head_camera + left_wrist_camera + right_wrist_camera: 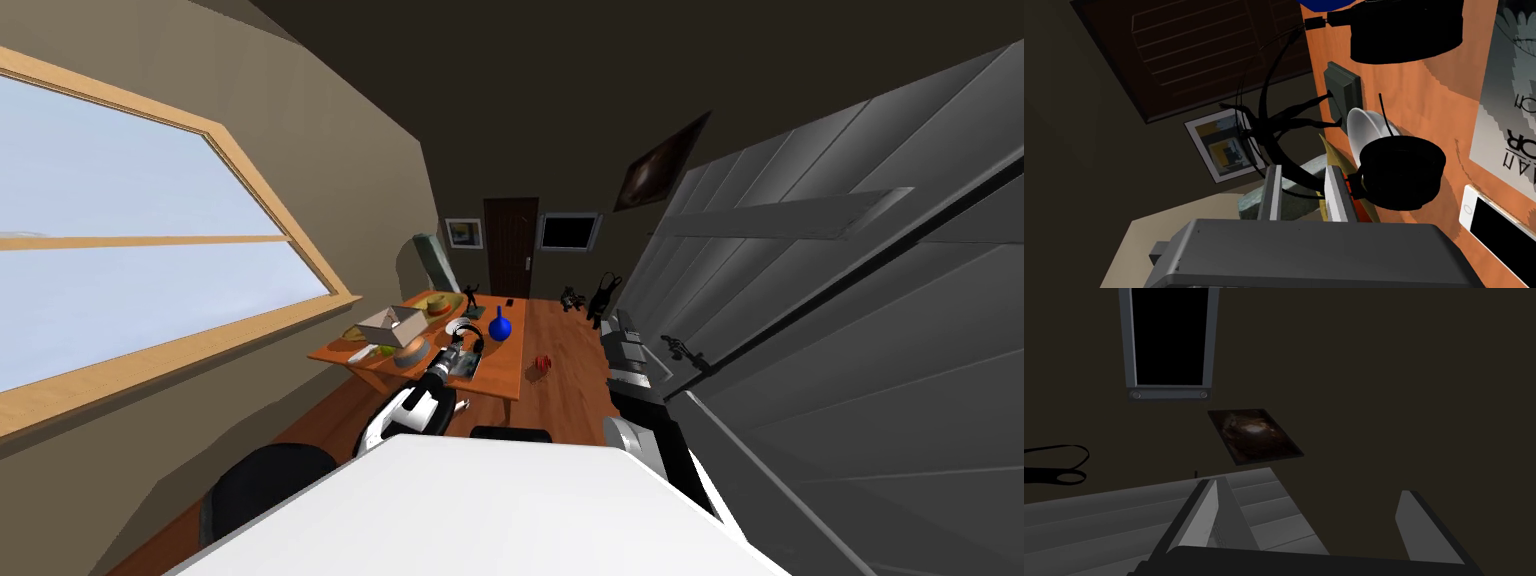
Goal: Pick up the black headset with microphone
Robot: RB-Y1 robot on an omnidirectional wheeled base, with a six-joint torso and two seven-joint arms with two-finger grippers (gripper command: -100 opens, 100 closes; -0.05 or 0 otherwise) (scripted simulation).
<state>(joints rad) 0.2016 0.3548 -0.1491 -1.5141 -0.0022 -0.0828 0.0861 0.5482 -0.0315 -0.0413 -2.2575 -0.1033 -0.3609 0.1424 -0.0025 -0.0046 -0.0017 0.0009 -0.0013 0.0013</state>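
- Wooden table stands at 12 o'clock from the chest, with a window at 9 and a grey panelled wall at 3.
- Headset lies on the table's near half, at 9 o'clock from the blue vase. The left gripper is right at it.
- Left wrist view: fingers are drawn close together, and the thin black headband runs through the narrow gap. They look clamped on it.
- One ear cup sits just beside the fingers, near a white bowl and a phone.
- The band crosses the gap at a slant and both cups lie to the table side, so a lift would likely swing them downward.
- Right gripper is spread wide and holds nothing, over by the grey wall. The left arm is the nearer one.
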